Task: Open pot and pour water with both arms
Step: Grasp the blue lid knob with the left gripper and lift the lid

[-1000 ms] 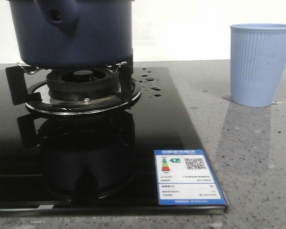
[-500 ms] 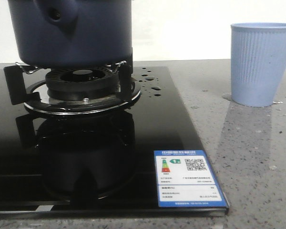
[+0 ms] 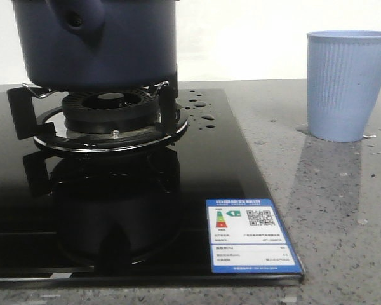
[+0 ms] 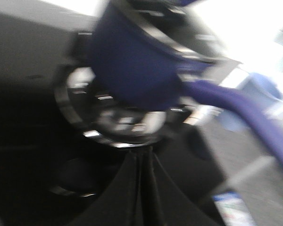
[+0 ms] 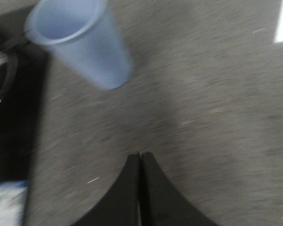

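The dark navy pot (image 3: 101,41) stands on the burner grate (image 3: 105,114) of the black glass hob at the back left, its handle socket facing me. Its top is cut off, so a lid cannot be seen. In the blurred left wrist view the pot (image 4: 132,61) shows with its long blue handle (image 4: 245,117). Water shows as droplets (image 3: 200,111) on the glass beside the burner. My left gripper (image 4: 141,153) is shut and empty, short of the burner. My right gripper (image 5: 140,155) is shut and empty over the grey counter, apart from the cup. Neither gripper shows in the front view.
A pale blue ribbed cup (image 3: 348,86) stands upright on the speckled grey counter at the right; it also shows in the right wrist view (image 5: 80,40). An energy label sticker (image 3: 251,235) sits at the hob's front right corner.
The front view shifts very slightly; pot, cup and hob keep their places.
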`<act>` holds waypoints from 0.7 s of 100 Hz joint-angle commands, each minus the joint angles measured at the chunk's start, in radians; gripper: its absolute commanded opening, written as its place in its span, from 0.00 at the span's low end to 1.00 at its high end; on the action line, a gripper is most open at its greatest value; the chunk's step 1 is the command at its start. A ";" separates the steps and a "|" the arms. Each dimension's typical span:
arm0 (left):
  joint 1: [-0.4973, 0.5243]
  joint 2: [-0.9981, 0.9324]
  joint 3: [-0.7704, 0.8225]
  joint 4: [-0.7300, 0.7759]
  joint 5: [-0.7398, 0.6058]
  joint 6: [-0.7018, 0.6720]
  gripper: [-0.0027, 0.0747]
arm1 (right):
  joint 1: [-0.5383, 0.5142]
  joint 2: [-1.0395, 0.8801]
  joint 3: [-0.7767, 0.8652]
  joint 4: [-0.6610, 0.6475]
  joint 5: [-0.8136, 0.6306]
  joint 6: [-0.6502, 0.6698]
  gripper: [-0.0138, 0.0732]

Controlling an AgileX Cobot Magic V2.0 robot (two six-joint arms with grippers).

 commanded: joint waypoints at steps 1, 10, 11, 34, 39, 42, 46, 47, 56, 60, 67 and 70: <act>-0.033 0.074 -0.081 -0.295 0.082 0.226 0.01 | 0.021 0.022 -0.061 0.289 -0.006 -0.204 0.07; -0.047 0.128 -0.124 -0.426 0.190 0.341 0.01 | 0.033 0.024 -0.064 0.567 0.031 -0.474 0.07; -0.048 0.132 -0.128 -0.431 0.198 0.349 0.01 | 0.033 0.024 -0.064 0.585 0.034 -0.497 0.07; -0.067 0.235 -0.258 -0.411 0.262 0.605 0.01 | 0.033 0.022 -0.066 0.861 -0.122 -0.999 0.07; -0.078 0.244 -0.280 -0.404 0.233 0.673 0.01 | 0.033 0.022 -0.066 0.861 -0.189 -1.005 0.07; -0.080 0.246 -0.289 -0.399 0.226 0.705 0.01 | 0.033 0.022 -0.066 0.859 -0.221 -1.007 0.07; -0.092 0.256 -0.306 -0.397 0.224 0.775 0.02 | 0.033 0.022 -0.066 0.859 -0.258 -1.014 0.08; -0.090 0.258 -0.308 -0.397 0.224 0.775 0.03 | 0.033 0.022 -0.066 0.858 -0.263 -1.019 0.08; -0.116 0.282 -0.328 -0.386 0.219 0.849 0.15 | 0.033 0.022 -0.066 0.858 -0.295 -1.055 0.19; -0.133 0.303 -0.336 -0.377 0.205 0.856 0.26 | 0.033 0.022 -0.066 0.858 -0.305 -1.059 0.27; -0.166 0.338 -0.350 -0.375 0.153 0.868 0.50 | 0.033 0.022 -0.066 0.858 -0.328 -1.059 0.50; -0.183 0.353 -0.355 -0.375 0.118 0.868 0.60 | 0.033 0.022 -0.066 0.858 -0.342 -1.059 0.62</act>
